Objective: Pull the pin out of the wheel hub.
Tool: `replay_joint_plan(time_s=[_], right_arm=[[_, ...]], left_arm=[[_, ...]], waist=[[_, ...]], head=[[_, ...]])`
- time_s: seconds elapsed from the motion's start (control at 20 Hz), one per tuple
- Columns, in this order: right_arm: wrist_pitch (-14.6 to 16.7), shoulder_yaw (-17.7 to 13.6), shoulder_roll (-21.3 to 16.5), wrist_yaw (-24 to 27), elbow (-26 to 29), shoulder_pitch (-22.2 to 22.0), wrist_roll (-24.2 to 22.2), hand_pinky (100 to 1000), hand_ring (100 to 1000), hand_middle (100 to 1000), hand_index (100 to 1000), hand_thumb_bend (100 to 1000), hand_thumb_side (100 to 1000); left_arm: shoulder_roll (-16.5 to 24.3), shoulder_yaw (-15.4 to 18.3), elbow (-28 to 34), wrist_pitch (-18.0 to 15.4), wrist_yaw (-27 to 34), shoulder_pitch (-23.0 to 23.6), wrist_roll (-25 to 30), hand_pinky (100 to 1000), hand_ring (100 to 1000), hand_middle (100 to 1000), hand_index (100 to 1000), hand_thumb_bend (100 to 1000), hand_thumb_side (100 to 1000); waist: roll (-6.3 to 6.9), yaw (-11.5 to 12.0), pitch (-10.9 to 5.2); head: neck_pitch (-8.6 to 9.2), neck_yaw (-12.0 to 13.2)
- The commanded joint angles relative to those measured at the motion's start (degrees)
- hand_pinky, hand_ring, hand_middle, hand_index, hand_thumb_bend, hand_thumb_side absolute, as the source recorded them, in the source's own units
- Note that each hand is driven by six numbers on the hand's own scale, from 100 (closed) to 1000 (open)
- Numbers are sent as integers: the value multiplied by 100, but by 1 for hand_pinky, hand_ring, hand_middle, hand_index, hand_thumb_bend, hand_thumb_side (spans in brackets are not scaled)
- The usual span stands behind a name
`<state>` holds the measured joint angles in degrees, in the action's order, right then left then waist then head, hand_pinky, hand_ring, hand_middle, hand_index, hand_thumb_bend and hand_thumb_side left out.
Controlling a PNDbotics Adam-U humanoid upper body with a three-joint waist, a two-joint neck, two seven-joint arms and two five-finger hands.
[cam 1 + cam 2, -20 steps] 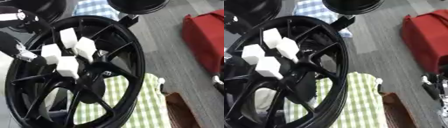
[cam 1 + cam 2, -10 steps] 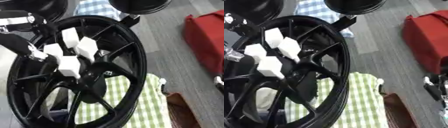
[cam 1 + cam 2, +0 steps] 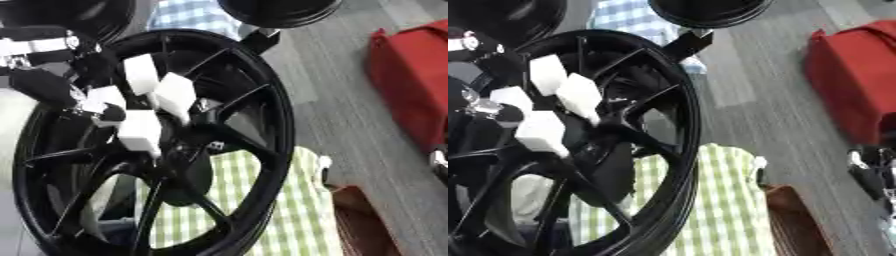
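Grey floor underlies the black spoked wheel hub (image 3: 219,150); left hand (image 3: 52,82) grip unclear.

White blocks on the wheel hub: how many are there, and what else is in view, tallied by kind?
White blocks on the hub: 4
Black wheels: 3, the big one, one at top, one top left
Checked cloths: 2, green, blue
Red bag: 1
Robot hands: 2, left hand, right hand
Total: 12
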<state>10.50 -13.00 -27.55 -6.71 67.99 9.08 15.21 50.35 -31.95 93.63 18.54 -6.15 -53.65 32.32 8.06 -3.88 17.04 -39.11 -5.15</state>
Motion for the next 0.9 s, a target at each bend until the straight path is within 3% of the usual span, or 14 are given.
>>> replay_joint_plan(time_s=[0.05, 0.35, 0.4, 0.9], right_arm=[[1, -8, -120, -22, 109, 44, 34, 638, 638, 541, 690, 100, 515], [1, -6, -118, -17, 111, 46, 41, 638, 638, 541, 690, 100, 514], [1, -8, -119, -16, 111, 45, 46, 639, 638, 541, 690, 100, 514], [-12, -5, -117, -18, 137, 46, 90, 638, 638, 540, 690, 100, 511]], left_arm=[[94, 41, -26, -15, -29, -90, 72, 766, 723, 656, 801, 654, 429], [87, 53, -68, -86, -60, -86, 143, 766, 722, 656, 801, 627, 426], [102, 59, -60, -120, -30, -64, 177, 771, 725, 660, 804, 509, 423], [190, 166, -1, -222, 116, 44, 348, 755, 702, 632, 784, 430, 389]], waist=[[-54, -9, -64], [-56, -11, -62], [-56, -9, -60], [-63, -14, -45]], head=[[70, 19], [70, 23], [75, 26], [103, 68]])
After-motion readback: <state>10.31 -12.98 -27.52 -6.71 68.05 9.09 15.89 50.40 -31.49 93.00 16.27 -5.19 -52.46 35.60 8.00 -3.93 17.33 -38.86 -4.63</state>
